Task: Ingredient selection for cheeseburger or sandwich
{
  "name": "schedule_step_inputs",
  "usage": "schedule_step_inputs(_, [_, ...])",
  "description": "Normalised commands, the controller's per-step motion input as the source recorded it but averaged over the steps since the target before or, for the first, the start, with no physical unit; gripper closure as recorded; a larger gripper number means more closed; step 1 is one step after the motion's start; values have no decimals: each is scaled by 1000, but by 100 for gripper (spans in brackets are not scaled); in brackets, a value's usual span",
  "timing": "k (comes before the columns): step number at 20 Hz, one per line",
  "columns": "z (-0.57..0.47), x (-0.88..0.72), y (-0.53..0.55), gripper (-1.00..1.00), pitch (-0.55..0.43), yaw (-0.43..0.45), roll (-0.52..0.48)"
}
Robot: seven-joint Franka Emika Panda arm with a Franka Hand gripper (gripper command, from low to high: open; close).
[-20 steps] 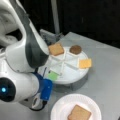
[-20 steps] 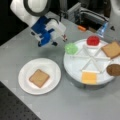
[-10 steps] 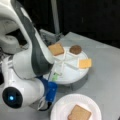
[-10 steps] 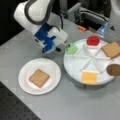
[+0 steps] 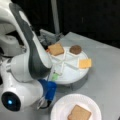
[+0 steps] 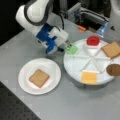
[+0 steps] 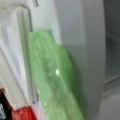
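The lettuce [image 6: 71, 49] lies in the tray's [image 6: 75, 67] compartment nearest the arm, at the rim, and the hand [image 6: 67, 46] is right at it; the wrist view is filled by the green piece [image 7: 53, 80], with a scrap of the red tomato [image 7: 22, 113] at its bottom-left corner. The step in hand appears to be the picking of the lettuce as the next layer. Whether the fingers are spread or already pinching the green piece, I cannot tell.

Away from the hand on the tray lie the other ingredients: the tomato [image 6: 93, 40] in the next compartment, a bread square [image 6: 111, 49] beyond it, the dark patty [image 6: 114, 69] at the far rim, and the orange cheese [image 6: 89, 77] in a compartment on the near rim. In a front view the same bread [image 5: 56, 49], patty [image 5: 75, 49] and cheese [image 5: 85, 63] sit past the arm's elbow, with the lettuce [image 5: 55, 76] just beside the blue hand [image 5: 47, 96].

On the other side of the hand, on the counter [image 6: 75, 105], the white paper plate [image 6: 50, 72] carries a single bread square [image 6: 39, 78], so the sandwich stands at its bottom slice only.

A grip on so thin a piece would call for the fingers to close low on its edge without pushing it against the divider.

No brand, label or writing can be read anywhere.
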Motion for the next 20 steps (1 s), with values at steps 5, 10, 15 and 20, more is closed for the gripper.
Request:
schedule_step_inputs(5, [47, -26, 107, -100, -18, -39, 122])
schedule_step_inputs(10, [47, -33, 155, -100, -55, -42, 69])
schedule_step_inputs(15, [69, -87, 155, -100, -53, -57, 60])
schedule_step_inputs(20, [107, -127, 123, -100, -34, -61, 53])
